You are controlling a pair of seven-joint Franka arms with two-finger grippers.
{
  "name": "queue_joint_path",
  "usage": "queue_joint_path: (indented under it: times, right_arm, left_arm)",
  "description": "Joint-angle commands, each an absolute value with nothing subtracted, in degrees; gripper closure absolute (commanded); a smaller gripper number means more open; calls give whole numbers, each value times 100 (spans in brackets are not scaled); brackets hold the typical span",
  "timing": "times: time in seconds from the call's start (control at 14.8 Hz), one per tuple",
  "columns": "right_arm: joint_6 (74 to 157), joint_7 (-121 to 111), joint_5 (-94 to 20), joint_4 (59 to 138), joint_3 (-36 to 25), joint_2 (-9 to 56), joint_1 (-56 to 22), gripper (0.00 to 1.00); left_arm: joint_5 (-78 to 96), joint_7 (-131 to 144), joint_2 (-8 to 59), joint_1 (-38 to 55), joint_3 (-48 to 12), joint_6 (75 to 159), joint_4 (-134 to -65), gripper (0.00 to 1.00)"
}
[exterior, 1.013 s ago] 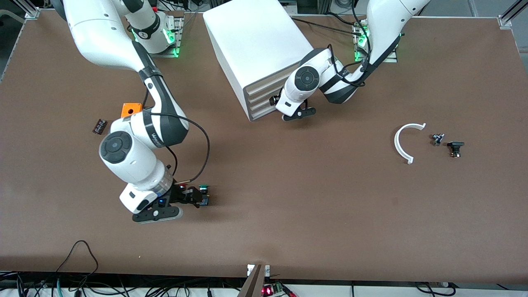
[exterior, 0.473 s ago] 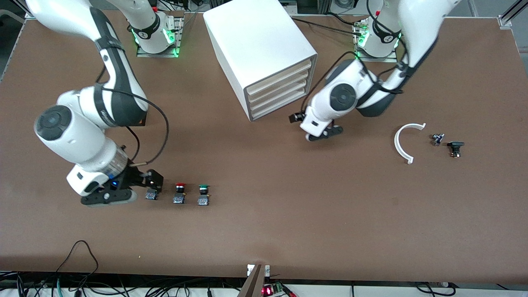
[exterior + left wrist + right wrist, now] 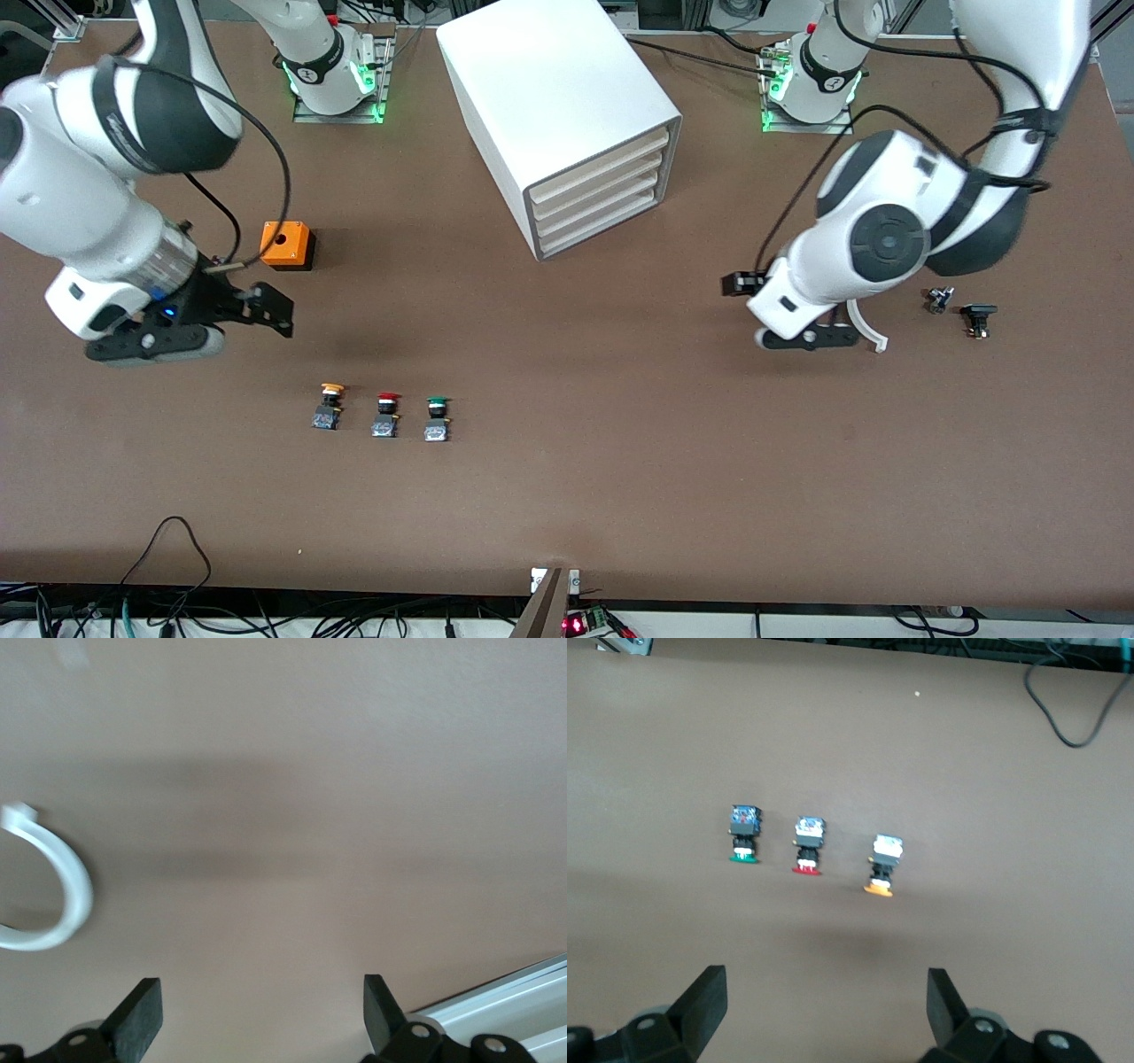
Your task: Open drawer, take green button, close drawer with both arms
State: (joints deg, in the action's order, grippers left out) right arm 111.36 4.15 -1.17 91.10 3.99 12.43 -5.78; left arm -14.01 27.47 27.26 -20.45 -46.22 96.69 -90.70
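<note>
Right gripper (image 3: pixel 266 310) risen, well apart from button (image 3: pixel 436 418).

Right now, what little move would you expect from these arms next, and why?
Probably none beyond pulling back to rest. The green-capped button already sits on the table beside the red button and orange button, and the lowest drawer looks shut. The right gripper and left gripper are both open, holding nothing, up over bare table.

We see the counter (image 3: pixel 620 461) from high, facing the arms; both wrist cameras look down; right shares the buttons (image 3: pixel 806 855).
</note>
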Motion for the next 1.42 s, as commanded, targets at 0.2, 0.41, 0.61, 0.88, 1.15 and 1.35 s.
queue_joint_path:
  times: [0.2,0.41,0.61,0.88,1.15,1.35]
  right_arm:
    - [10311,308,-62,9413,457,440,-387,0]
    - [10090,387,-62,9474,265,264,-544,0]
    - [9906,422,-62,9606,18,10,-729,0]
    - [9976,659,34,10028,9,-421,-703,0]
    - [9967,650,44,10028,70,-404,-492,0]
    - [9940,589,44,9976,158,-325,-396,0]
  left_arm:
    - [-1583,523,2566,-2513,-4720,8685,-8192,0]
    - [-1337,-254,1964,-2401,-4354,8438,-8182,0]
    - [-259,-211,1242,-1401,-2599,8682,-8305,0]
    - [-105,-220,626,-512,-1083,8912,-8770,0]
    - [-132,-44,203,79,-283,9255,-9290,0]
    - [-97,192,281,105,-308,9264,-9133,0]
